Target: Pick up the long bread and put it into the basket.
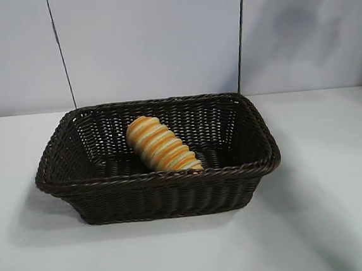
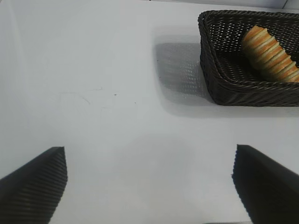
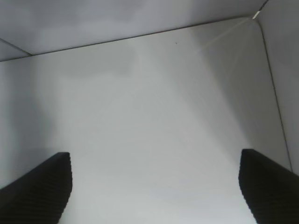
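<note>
My left tool point(image 2: 149, 186) hangs with its fingers point(image 2: 35, 184) spread wide apart and nothing between them, over bare white surface point(image 2: 103, 93) well away from the basket point(image 2: 219, 79), which I see off to one side of it. My right tool point(image 3: 154, 189) is likewise spread wide and empty, looking down at plain surface and a wall seam, with the basket out of its view. The basket sits in the middle of the surface. Inside the basket lies the long bread point(image 1: 161, 145), slanted, one end leaning against the basket's near rim and the other pointing toward the basket's back wall.
</note>
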You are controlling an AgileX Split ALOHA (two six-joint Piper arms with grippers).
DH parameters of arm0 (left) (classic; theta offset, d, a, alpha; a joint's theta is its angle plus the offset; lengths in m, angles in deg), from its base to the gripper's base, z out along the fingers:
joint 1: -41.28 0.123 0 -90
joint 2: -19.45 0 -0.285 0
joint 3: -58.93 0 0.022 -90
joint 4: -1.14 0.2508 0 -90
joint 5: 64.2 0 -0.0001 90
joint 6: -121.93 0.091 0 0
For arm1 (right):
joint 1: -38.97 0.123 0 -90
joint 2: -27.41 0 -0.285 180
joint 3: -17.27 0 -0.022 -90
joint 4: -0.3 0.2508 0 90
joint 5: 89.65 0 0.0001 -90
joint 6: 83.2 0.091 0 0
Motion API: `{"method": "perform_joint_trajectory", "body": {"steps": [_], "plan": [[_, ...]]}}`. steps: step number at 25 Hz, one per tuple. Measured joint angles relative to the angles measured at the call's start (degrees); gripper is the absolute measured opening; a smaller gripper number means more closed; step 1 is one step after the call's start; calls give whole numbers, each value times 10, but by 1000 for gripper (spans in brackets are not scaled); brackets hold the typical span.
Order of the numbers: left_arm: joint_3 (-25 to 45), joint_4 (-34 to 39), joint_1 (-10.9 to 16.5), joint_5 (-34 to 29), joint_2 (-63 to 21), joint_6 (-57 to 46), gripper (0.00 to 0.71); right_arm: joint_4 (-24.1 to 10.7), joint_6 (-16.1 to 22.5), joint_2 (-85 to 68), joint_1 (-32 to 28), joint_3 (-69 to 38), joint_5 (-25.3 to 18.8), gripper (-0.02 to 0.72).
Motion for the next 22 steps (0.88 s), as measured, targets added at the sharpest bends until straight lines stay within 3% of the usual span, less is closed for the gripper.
{"method": "perform_joint_trajectory", "body": {"steps": [16,22], "plan": [[0,0,0,0,0,0,695,0,9,-364,0,-206,-8,695],[0,0,0,0,0,0,695,-46,19,-514,38,-329,0,695]]}}
